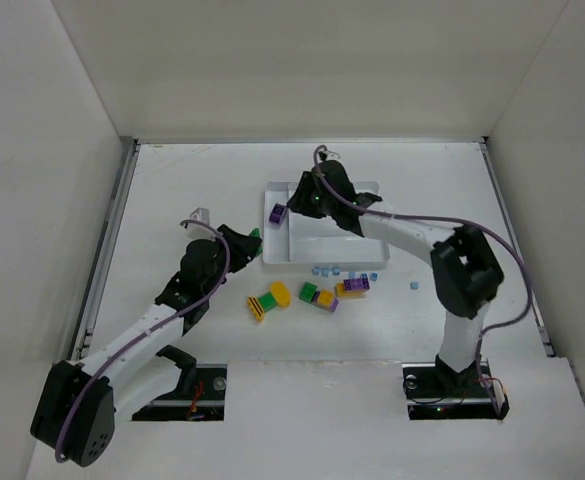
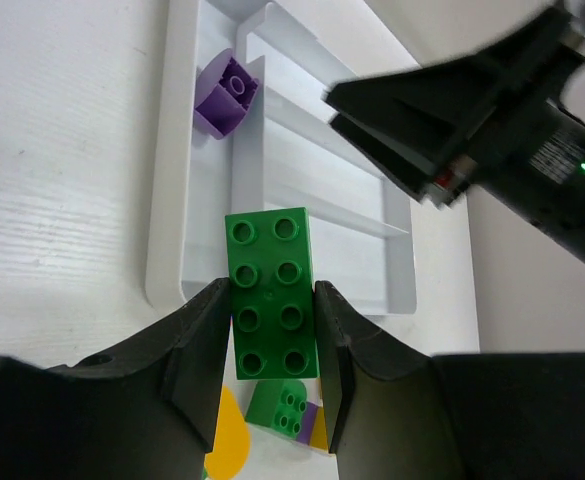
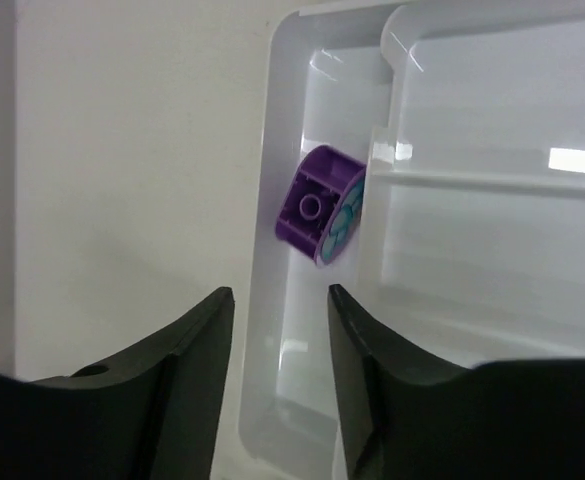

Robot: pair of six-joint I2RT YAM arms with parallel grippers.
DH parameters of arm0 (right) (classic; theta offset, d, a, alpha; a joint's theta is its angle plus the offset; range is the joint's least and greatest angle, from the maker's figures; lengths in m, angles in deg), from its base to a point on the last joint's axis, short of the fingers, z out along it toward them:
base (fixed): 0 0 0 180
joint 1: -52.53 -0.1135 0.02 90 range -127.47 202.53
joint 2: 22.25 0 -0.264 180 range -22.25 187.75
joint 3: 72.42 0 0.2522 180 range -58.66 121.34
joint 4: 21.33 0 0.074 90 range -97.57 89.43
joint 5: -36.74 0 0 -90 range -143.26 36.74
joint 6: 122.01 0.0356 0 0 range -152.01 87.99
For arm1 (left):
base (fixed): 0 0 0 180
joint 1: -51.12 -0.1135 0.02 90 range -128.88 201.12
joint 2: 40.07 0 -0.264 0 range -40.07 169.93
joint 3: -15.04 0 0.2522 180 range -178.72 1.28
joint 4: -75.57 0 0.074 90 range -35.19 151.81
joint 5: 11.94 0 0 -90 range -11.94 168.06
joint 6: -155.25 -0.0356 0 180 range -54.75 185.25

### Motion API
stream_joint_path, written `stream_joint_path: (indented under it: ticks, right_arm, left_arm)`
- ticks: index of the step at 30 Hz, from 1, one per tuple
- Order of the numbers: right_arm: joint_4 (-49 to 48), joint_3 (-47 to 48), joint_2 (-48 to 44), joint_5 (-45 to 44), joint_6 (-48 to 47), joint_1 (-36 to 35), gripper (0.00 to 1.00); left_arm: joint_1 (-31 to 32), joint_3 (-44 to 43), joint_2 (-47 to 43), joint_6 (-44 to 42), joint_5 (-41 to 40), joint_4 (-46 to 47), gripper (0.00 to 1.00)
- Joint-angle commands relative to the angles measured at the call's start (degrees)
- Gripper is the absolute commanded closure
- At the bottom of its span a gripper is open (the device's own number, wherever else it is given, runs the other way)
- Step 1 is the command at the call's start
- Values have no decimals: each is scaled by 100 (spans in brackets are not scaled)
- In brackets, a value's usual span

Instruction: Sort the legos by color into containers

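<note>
Green brick [image 2: 270, 292] pinched fast in the left gripper [image 2: 272, 312], just beside the white tray [image 1: 276, 256] toward the worktop's far edge. Right gripper [image 3: 280, 345] hangs spread and empty over the tray's narrow section, where a purple piece [image 3: 319, 205] lies. Loose bricks [image 1: 322, 296] sit mid-worktop.

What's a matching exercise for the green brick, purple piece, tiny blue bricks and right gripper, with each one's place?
1 green brick
2 purple piece
3 tiny blue bricks
4 right gripper

A loose on the table
B open above the tray
C in the left gripper
D in the tray's narrow section

Pairs: 1-C, 2-D, 3-A, 4-B
</note>
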Motion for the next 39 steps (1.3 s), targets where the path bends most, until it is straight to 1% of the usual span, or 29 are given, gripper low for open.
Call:
stream_joint_path:
  ticks: [1,3,5,7,9,14,21,24,26,30,33,39]
  right_arm:
    - [-1069,-1039,-1375,-236,-137,226,61]
    - [-1571,-1997,-2122,-368,-172,376,72]
    - [-1853,-2797,-2755,-429,-225,508,76]
    - [-2012,-3466,-3257,-508,-208,587,77]
    - [-2109,-4064,-3723,-718,-190,596,75]
    - [-2504,-4953,-4383,-1080,-199,666,67]
    - [-2785,-5305,-4551,-895,-190,798,54]
    - [-2891,-5429,-4665,-896,-103,877,52]
    - [-2918,-5482,-4718,-826,-58,956,51]
    - [-2953,-5526,-4736,-799,-15,1018,51]
    - [-2962,-5508,-4692,-702,-6,1009,50]
    - [-2979,-5517,-4674,-685,12,1044,49]
  left_arm:
    - [216,-676,443,-276,-94,338,80]
    - [401,-966,847,-407,-130,347,80]
    - [576,-1308,1252,-557,-130,294,80]
    - [726,-1607,1639,-654,-139,276,80]
    - [788,-1959,2052,-689,-60,215,80]
    - [692,-2978,3054,-742,616,-75,79]
    - [305,-4577,4635,-461,1899,-426,78]
    - [112,-5376,5443,-417,2364,-768,78]
    - [15,-5808,5840,-460,2532,-1050,80]
    - [-64,-6380,6228,-680,2437,-1419,81]
    - [-64,-6566,6342,-759,2235,-1525,80]
    - [-91,-6873,6694,-760,2173,-1780,79]
